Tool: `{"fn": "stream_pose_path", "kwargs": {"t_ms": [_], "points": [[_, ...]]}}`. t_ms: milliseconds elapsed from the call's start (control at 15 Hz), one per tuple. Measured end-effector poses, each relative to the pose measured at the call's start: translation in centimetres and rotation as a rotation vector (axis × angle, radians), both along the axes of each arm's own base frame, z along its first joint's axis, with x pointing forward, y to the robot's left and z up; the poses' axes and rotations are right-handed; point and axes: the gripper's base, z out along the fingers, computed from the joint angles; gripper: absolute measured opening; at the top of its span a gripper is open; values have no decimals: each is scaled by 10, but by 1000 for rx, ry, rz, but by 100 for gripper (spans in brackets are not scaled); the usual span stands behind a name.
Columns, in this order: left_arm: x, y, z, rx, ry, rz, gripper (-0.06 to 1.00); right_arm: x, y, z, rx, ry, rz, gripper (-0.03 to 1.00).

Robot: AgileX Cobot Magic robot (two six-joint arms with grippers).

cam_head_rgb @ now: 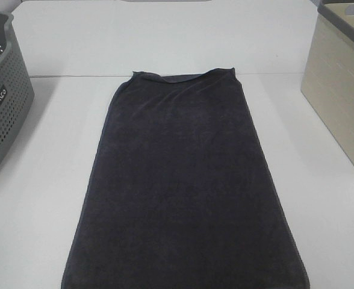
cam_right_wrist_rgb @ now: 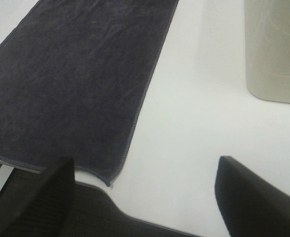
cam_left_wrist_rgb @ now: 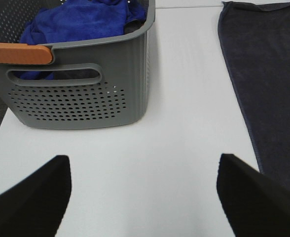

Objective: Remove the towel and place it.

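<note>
Exterior high view: the towel (cam_head_rgb: 183,186) lies spread flat along the middle of the bench (cam_head_rgb: 38,198), its long axis running from the near edge toward the far edge. The far hem is slightly puckered; the near hem is cut off by the picture frame.

Handling: the material is soft terry with no stiffness. It should drape and sag when lifted, and a single grip point will likely let it hang in a long fold. It is probably light and not fragile. Recommended grip points are the stitched hems or corners, where a thin edge can be pinched off the bench surface. The near right corner (cam_right_wrist_rgb: 108,180), at the near edge of the bench, shows clearly in the right wrist view.

End effector state: the left end effector (cam_left_wrist_rgb: 142,195) has its fingers well apart over bare bench, holding nothing. The right end effector (cam_right_wrist_rgb: 145,195) is likewise spread and empty.

Limits of view: neither arm appears in the exterior high view. The grey basket (cam_head_rgb: 2,114) at the left edge and the beige bin (cam_head_rgb: 342,96) at the right edge are both cropped. Blue cloth (cam_left_wrist_rgb: 73,22) fills the basket; what lies beneath it is hidden.
</note>
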Motion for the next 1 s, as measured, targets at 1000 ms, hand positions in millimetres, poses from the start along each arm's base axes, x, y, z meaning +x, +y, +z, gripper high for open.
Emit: {"fn": "stream_pose_path", "kwargs": {"t_ms": [1000], "points": [[0,-5,0,-39,-1,1,76,2,0,-2,-4,7,-101,77]]}}
